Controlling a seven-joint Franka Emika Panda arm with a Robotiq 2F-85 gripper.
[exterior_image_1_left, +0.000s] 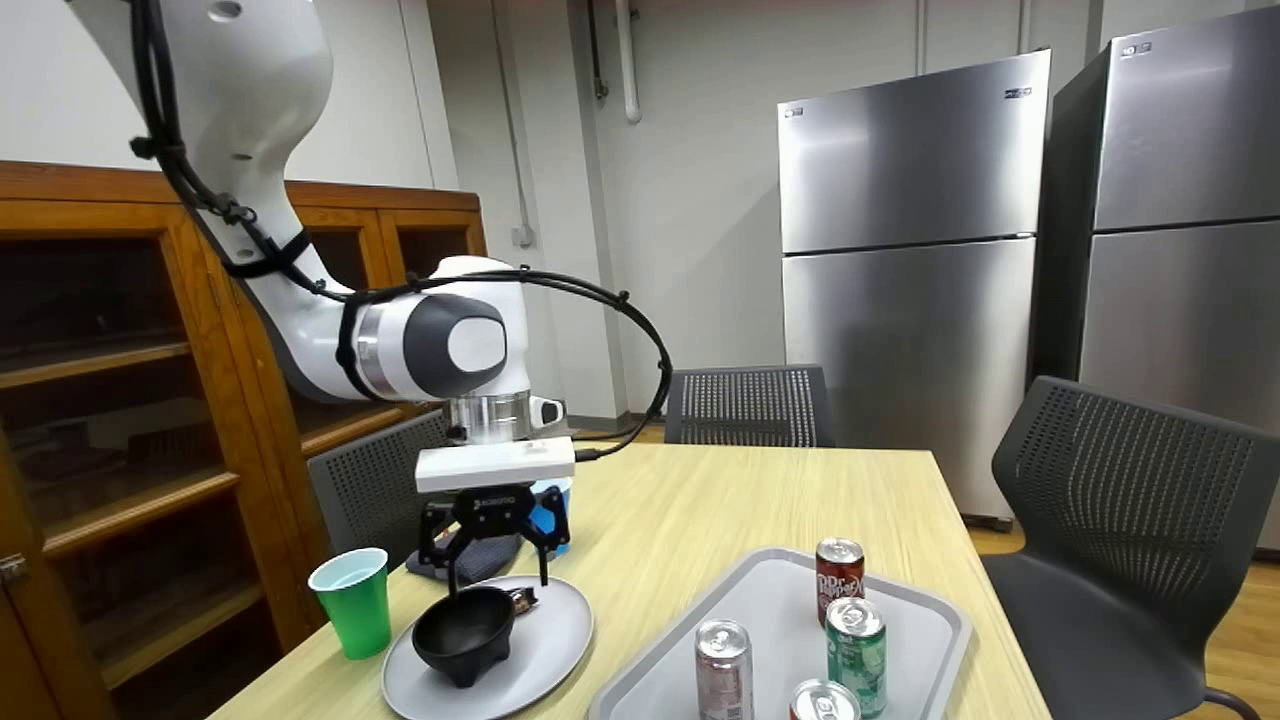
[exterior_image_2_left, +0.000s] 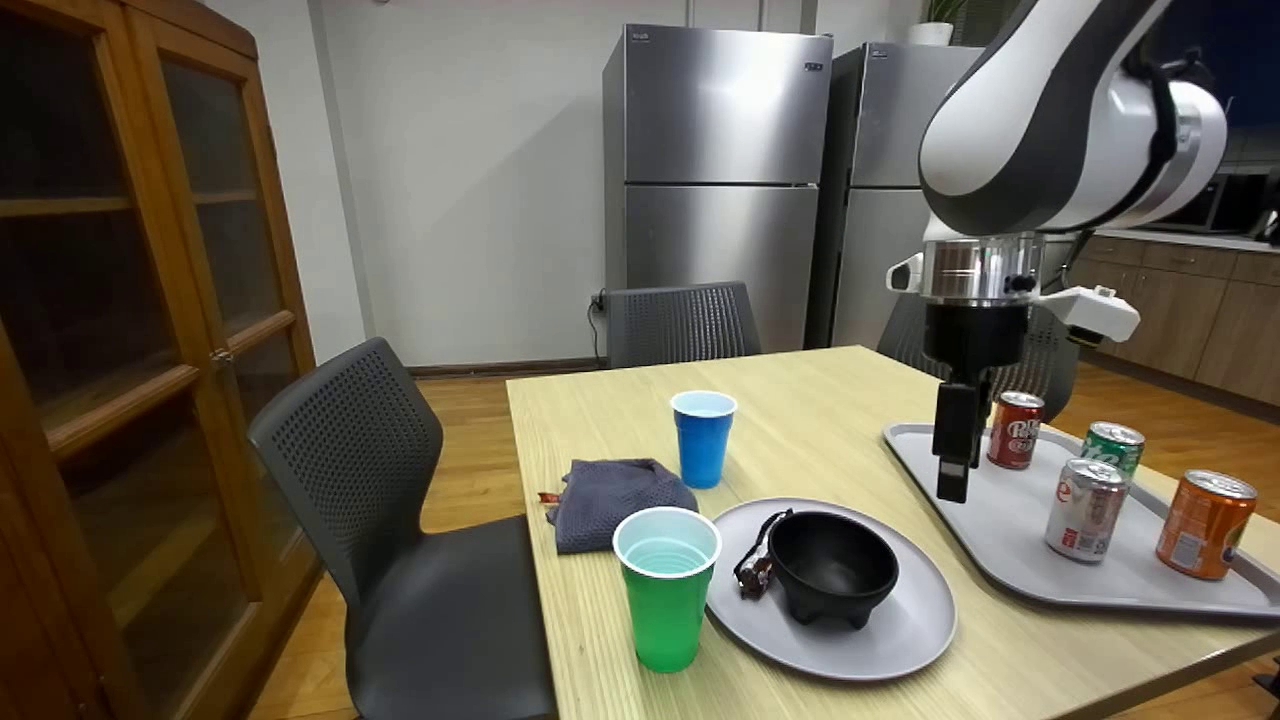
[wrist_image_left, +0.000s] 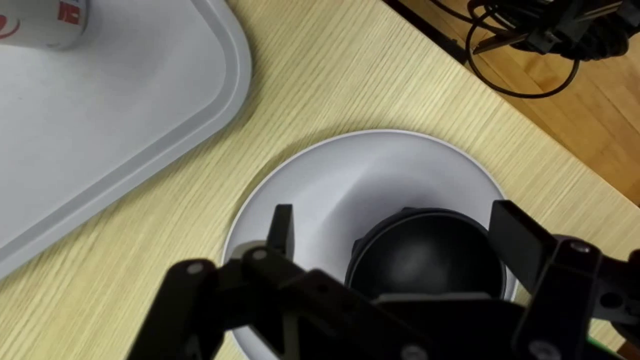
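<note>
My gripper (exterior_image_1_left: 498, 584) hangs open in the air with nothing between its fingers. Below it a round black bowl (exterior_image_2_left: 833, 570) with short feet stands upright on a light grey plate (exterior_image_2_left: 918, 612). Seen in the wrist view, the bowl (wrist_image_left: 425, 255) lies between the two spread fingers, nearer the right one, and its lower part is hidden by the gripper body. In an exterior view the fingertips (exterior_image_2_left: 952, 485) are higher than the bowl and off toward the tray side. A small dark, shiny item (exterior_image_2_left: 755, 572) rests on the plate beside the bowl.
A grey tray (exterior_image_2_left: 1005, 500) carries several soda cans, among them a red can (exterior_image_2_left: 1015, 432) and an orange can (exterior_image_2_left: 1206, 525). A green cup (exterior_image_2_left: 668, 600), a blue cup (exterior_image_2_left: 704, 445) and a dark folded cloth (exterior_image_2_left: 615, 500) stand around the plate. Chairs surround the table.
</note>
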